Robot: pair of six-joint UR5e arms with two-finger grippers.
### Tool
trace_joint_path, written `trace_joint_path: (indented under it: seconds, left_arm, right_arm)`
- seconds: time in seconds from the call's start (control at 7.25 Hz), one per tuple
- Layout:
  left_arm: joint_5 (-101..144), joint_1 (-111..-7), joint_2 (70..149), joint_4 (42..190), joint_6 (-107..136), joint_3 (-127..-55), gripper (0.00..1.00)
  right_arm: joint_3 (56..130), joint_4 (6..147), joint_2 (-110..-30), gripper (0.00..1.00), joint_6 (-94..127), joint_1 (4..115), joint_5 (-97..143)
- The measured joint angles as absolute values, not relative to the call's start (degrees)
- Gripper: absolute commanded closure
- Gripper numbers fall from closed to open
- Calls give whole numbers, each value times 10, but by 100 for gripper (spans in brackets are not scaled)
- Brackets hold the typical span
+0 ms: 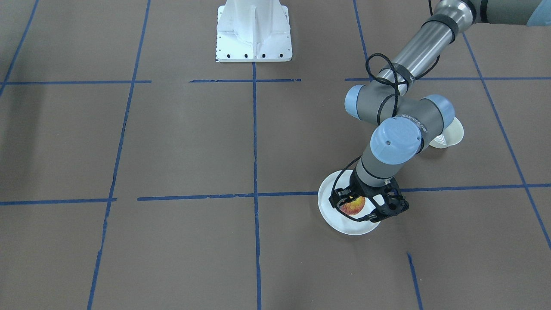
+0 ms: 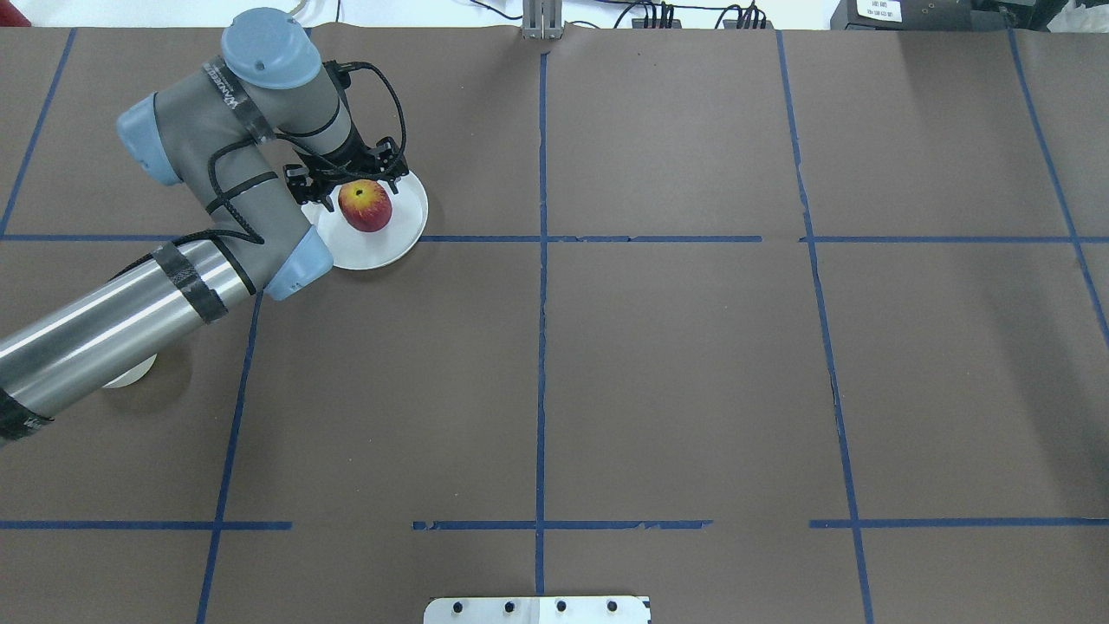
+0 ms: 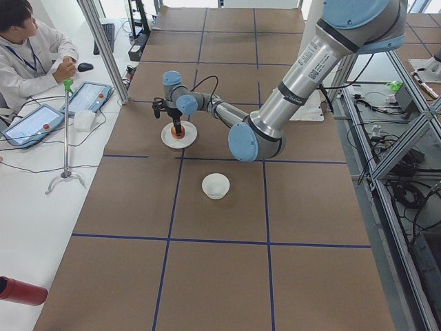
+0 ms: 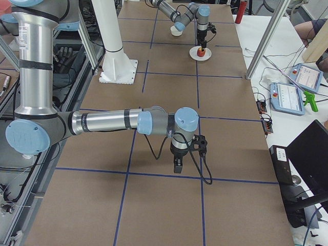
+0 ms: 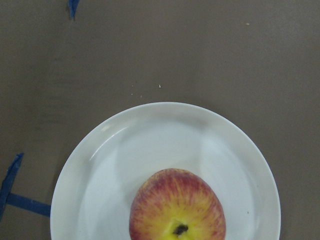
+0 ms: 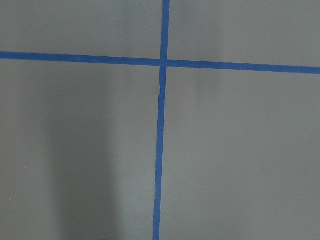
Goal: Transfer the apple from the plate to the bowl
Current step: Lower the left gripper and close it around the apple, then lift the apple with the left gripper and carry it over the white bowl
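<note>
Two left fingers (image 1: 339,199): spread wide and pointing straight down, one on each side of the apple; whether either touches the fruit cannot be told
left gripper (image 1: 362,209): low over the plate, straddling the apple
apple (image 1: 353,206): sits on the plate near its middle, red with yellow-orange around the stem end
apple's heading: the dark stem dimple (image 5: 180,229) faces up toward the left wrist camera, so the stem axis stands about upright; the body is close to round and shows no clear long axis
plate (image 1: 347,226): flat on the table (image 2: 693,347), holds the apple, lies across a blue tape line (image 5: 25,204)
bowl (image 3: 216,185): upright on the table, well apart from the plate, nearer the robot's base and further toward its left end; its glossy inside shows plain white; the left arm's wrist joint hides part of it in the front-facing view
left arm (image 2: 87,338): its silver forearm passes above the bowl in the overhead view, then bends toward the plate
right gripper (image 4: 177,166): points down over the table, well apart from plate and bowl; it shows only from the side, so I cannot tell whether its fingers are spread or together
right wrist view: brown table with a crossing of blue tape lines (image 6: 161,150)
</note>
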State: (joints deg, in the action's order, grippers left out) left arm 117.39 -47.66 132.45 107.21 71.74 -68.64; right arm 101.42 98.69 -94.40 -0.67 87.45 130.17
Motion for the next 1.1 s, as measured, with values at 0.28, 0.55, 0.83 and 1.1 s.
trace_joint_path:
  seconds: [0.28,0.55,0.83,1.1]
  left_arm:
    - [1172,-471,1326,1090,716,-670,18]
    - [1172,-471,1326,1095,713,-667,88]
    - [1172,-472,1325,1094,712,-668,99]
    - [1173,-486,1293,1062,711,-741,100]
  right_arm:
    - [1014,987,-944,0,-6,875,1302]
    - [1014,987,-944,0,-7,875,1302]
    - [1014,987,-944,0,-6,875,1302]
    - [1014,987,-944,0,-6,875,1302]
